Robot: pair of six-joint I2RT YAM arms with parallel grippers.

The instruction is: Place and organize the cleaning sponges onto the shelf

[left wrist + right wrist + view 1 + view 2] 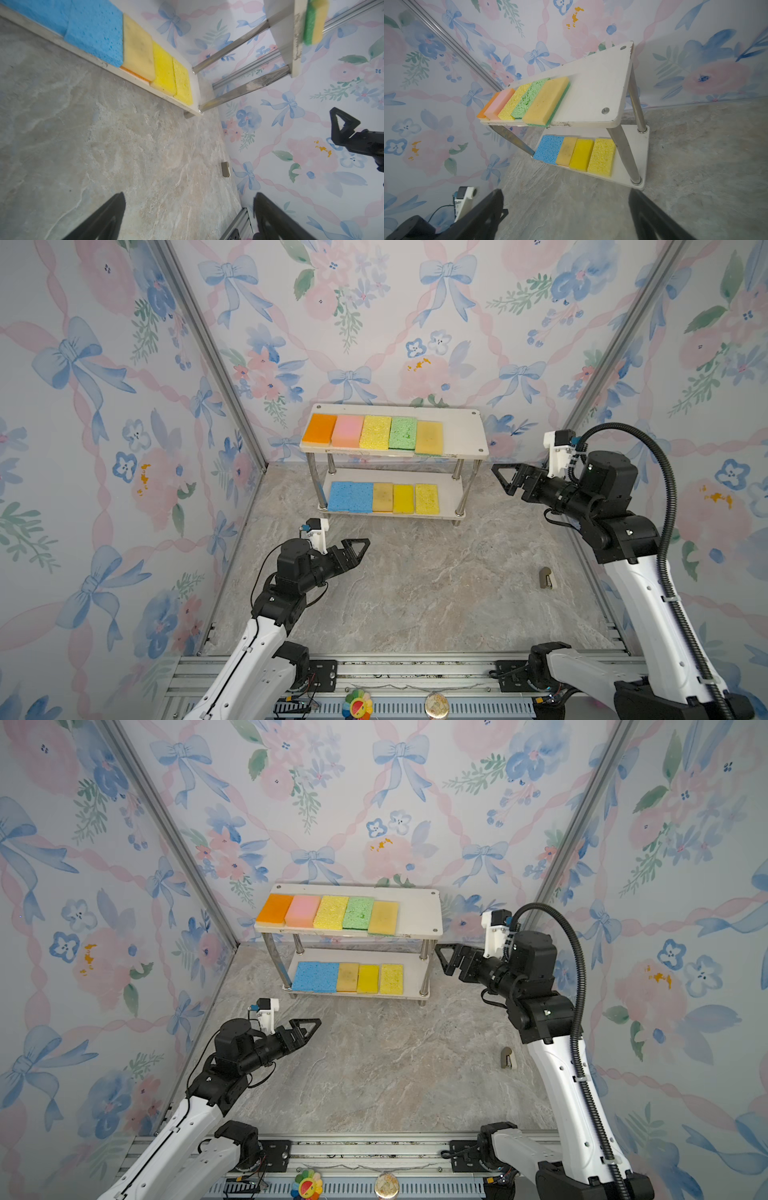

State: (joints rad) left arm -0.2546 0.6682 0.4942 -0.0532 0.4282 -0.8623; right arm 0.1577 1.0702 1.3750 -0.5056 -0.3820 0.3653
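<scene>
The shelf point(462, 435) point(417, 913) stands against the back wall. Its top board carries a row of cleaning sponges: orange point(319, 429), pink point(348, 431), yellow point(375, 432), green point(402, 433) and tan point(429, 438). On the lower board lie blue sponges point(351, 497), a tan one point(382, 497) and two yellow ones point(415, 499). My left gripper point(360, 546) point(189, 195) hovers open and empty in front of the shelf's left end. My right gripper point(500, 475) point(565, 192) is open and empty just right of the shelf, level with the gap between the boards.
A small tan object point(545, 577) lies on the marble floor at the right. Wallpapered walls close in the back and both sides. An aluminium rail point(395, 668) runs along the front, with a flower toy point(357, 705) and a round ornament point(436, 704).
</scene>
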